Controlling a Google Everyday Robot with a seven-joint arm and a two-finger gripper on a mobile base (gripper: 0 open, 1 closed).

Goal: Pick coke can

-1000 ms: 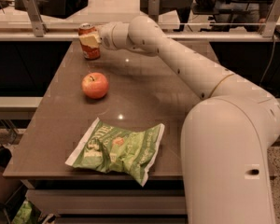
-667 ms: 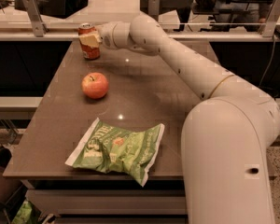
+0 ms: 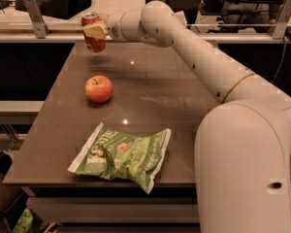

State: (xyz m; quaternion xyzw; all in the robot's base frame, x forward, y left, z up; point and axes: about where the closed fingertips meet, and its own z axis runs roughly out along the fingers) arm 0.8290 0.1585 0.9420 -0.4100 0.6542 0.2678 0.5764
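Observation:
The coke can is a small red can with a silver top, at the far left of the brown table. My gripper is shut on the can's upper part, with a pale finger across its front. The can hangs tilted a little above the tabletop, with a shadow under it. My white arm reaches in from the right across the far end of the table.
A red-orange apple sits on the table in front of the can. A crumpled green chip bag lies near the table's front edge. A rail and counter run behind the table.
The gripper has risen with the coke can in it, so the can has come off the tabletop. The apple and the chip bag have not moved.

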